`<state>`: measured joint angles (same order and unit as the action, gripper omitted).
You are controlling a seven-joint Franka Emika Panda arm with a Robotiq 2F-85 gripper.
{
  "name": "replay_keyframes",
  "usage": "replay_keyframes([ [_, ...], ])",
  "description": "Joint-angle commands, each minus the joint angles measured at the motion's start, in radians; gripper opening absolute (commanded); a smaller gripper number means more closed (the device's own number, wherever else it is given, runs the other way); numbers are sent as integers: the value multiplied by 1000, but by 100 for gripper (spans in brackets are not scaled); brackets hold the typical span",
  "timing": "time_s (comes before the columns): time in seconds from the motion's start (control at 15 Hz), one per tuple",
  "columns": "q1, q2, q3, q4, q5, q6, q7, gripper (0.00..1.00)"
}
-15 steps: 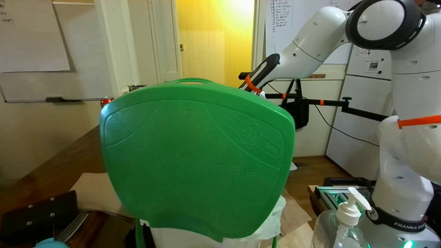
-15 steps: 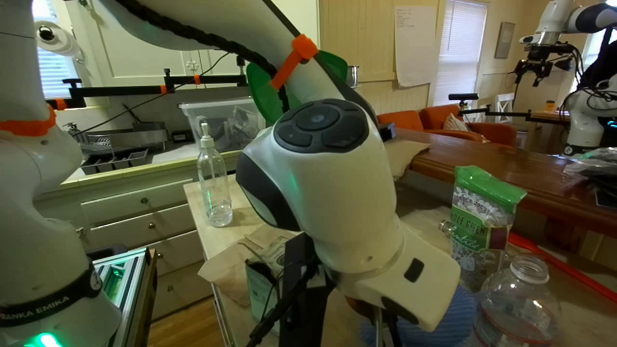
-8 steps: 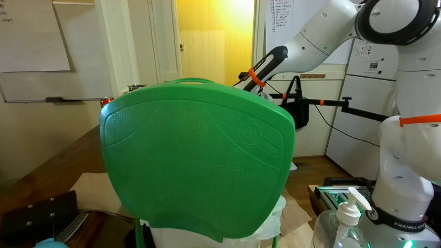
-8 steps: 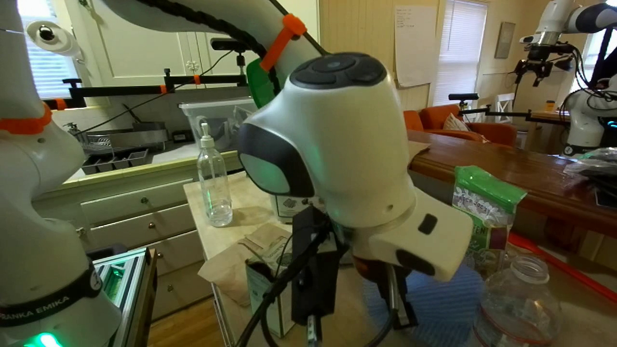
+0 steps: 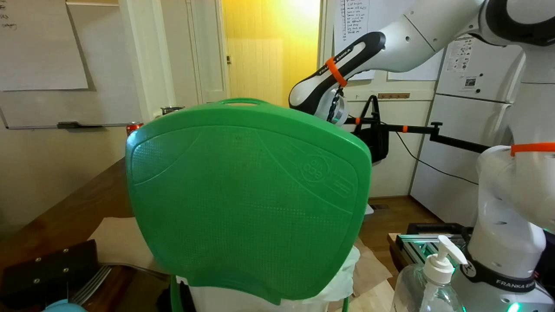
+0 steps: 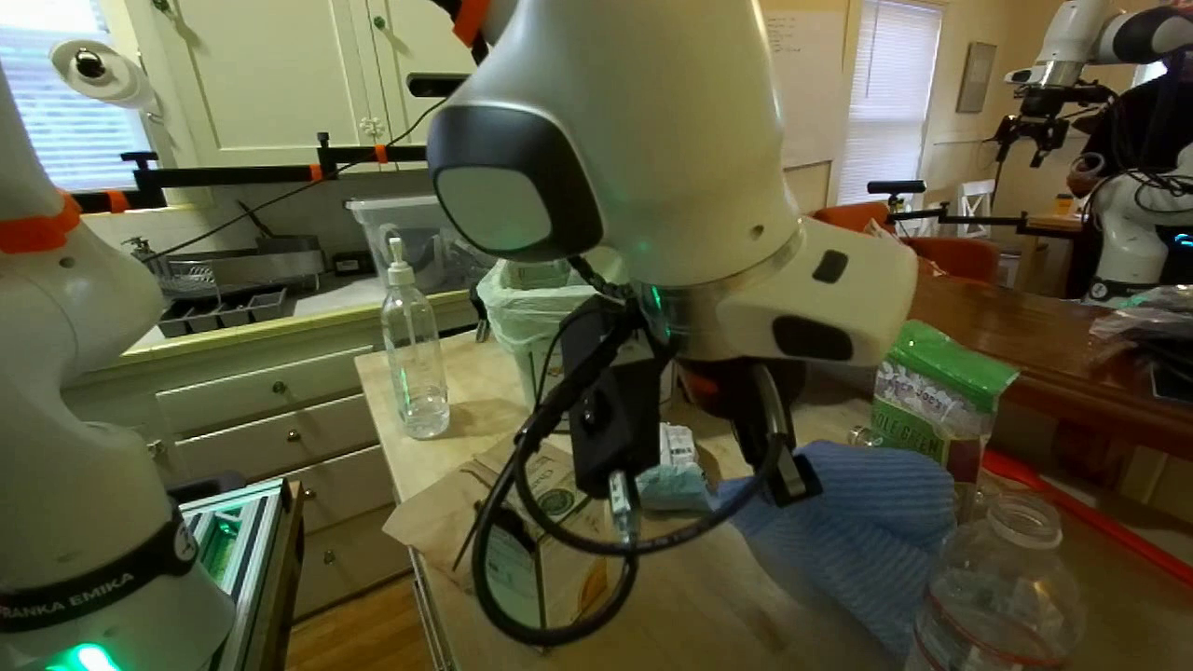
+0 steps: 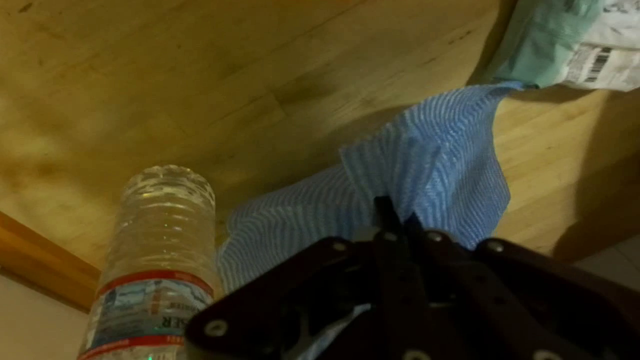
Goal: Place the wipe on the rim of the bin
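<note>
The wipe is a blue striped cloth [image 6: 843,531], bunched and partly raised, also in the wrist view [image 7: 445,160]. My gripper [image 7: 397,220] is shut on its middle; cloth spreads out on both sides of the fingertips. In an exterior view the gripper [image 6: 792,480] is above the wooden table; whether the wipe's lower edge touches the table cannot be told. The bin [image 6: 517,312], with a pale green liner over its rim, stands behind the arm. Its large bright green panel, apparently a raised lid [image 5: 249,203], hides the gripper and wipe in an exterior view.
A clear bottle [image 6: 1002,578] stands close beside the wipe, also in the wrist view [image 7: 160,240]. A teal-white packet [image 7: 575,50], an open box [image 6: 522,568], a green lentil bag [image 6: 941,391], a pump bottle [image 6: 415,363] and a red stick [image 6: 1090,513] are around.
The arm has risen, with the gripper moving up. The wipe has gone from lying fairly flat to bunched and partly raised. The lined bin has come into view behind the arm.
</note>
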<state>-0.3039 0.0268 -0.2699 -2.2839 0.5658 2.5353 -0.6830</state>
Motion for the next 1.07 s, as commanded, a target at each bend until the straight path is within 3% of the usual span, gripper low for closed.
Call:
replay_keyframes([
  [0.0,3,-81,-6,-9,-35,-64,19,0],
  [0.4,35,-189,-18,-9,-71,-76,10,0],
  [1.0,131,-331,-57,15,-30,-197,-15,0],
])
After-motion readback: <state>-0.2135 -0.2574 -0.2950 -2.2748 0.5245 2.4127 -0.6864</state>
